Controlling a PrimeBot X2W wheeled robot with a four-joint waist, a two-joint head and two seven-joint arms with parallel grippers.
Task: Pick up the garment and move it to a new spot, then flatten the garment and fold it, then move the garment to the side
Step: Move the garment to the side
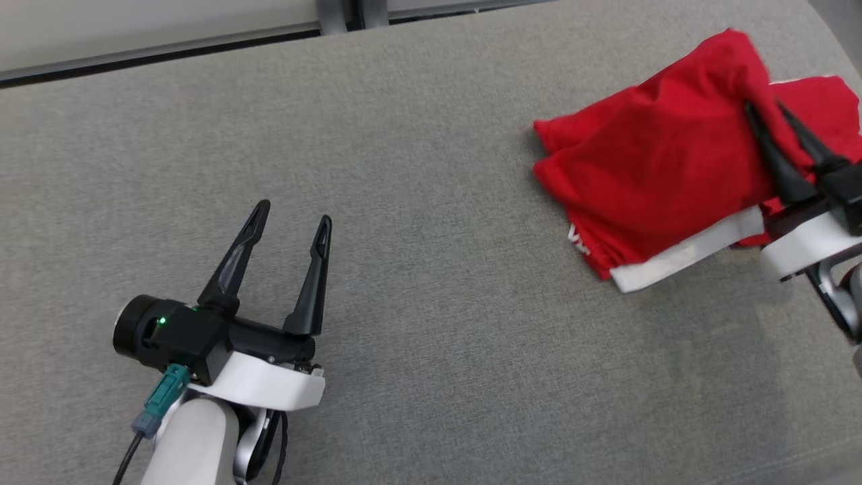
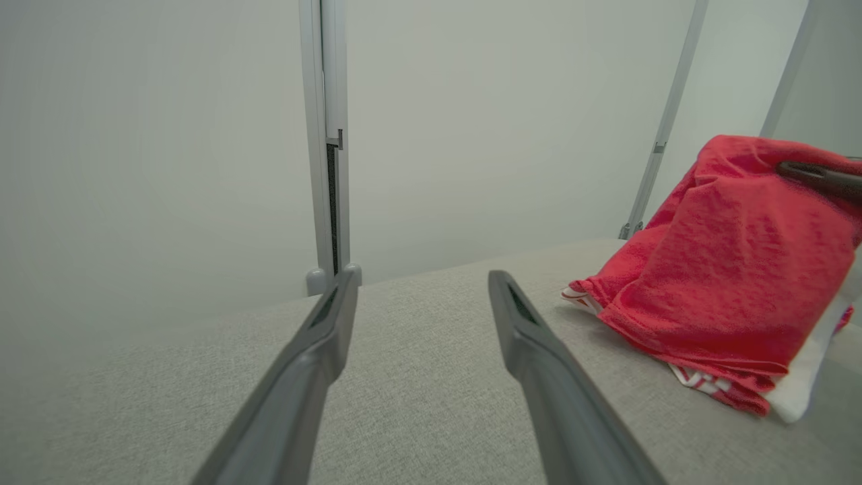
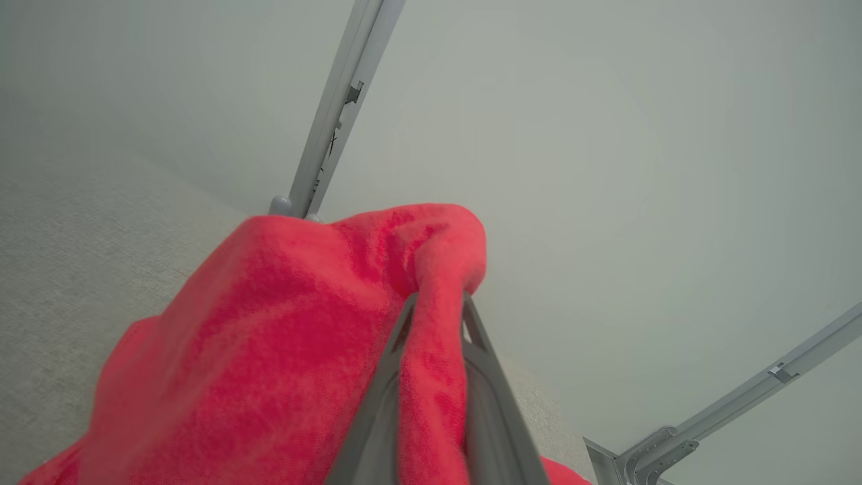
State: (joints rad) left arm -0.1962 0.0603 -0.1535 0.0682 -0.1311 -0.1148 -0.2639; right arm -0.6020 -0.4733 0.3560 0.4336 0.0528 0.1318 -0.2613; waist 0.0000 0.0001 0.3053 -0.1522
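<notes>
Garment: a red garment (image 1: 660, 155) with a white band (image 1: 687, 252) along its near edge, bunched at the right side of the grey cloth surface (image 1: 431, 202); its upper fold is lifted into a peak, its lower folds lie on the surface.
Grip: the right tool (image 1: 764, 111) is pinched narrow on that lifted fold, red cloth caught between its two dark fingers.
Left tool: the left tool (image 1: 295, 212) stands wide with nothing between its fingers, low over bare surface and well apart from the garment, to its left.
Between them: only bare grey surface lies between the left tool and the garment.
Around: a pale rail (image 1: 168, 34) and a dark gap run along the far edge of the surface.
Left wrist view: the garment (image 2: 727, 269) from the side, red-and-white striped edges (image 2: 700, 384) under the folds, one finger (image 2: 818, 176) of the right tool across its top, an upright grey post (image 2: 326, 135) and a pale wall (image 2: 168, 135) behind.
Right wrist view: cloth (image 3: 269, 350) draped over and pressed between the right tool (image 3: 438, 303) fingers, their tips showing on either side of it; a slanted post (image 3: 337, 114) beyond.
</notes>
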